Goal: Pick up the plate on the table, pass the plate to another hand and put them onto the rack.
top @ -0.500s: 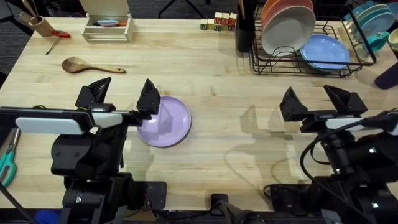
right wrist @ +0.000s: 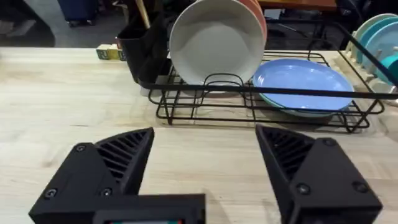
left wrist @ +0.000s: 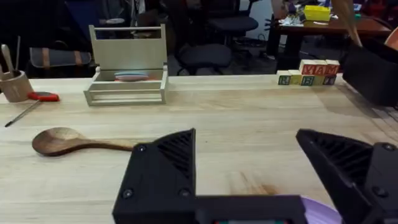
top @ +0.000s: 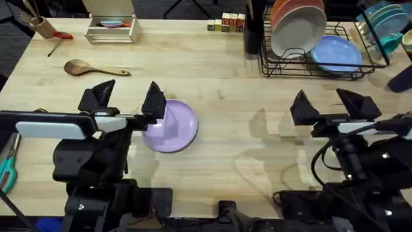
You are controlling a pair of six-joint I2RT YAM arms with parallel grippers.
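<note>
Resting flat on the pale jointed-plank bench [top: 219, 122], the round glossy lavender plate [top: 174, 125] lies well apart from the black wire rack [top: 309, 64]. Left tool [top: 127, 96] is released, one finger over the plate's rim. Right tool [top: 333, 103] is released, near the rack.

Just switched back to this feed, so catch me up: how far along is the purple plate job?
Barely started. The purple plate still lies flat on the table, ungrasped. In hand: the left gripper sits open well above the table, not yet lining up a pickup. The right gripper is open and empty. Left: lift, pass across, then set it in the rack, which already holds a white, an orange and a light blue plate.
</note>
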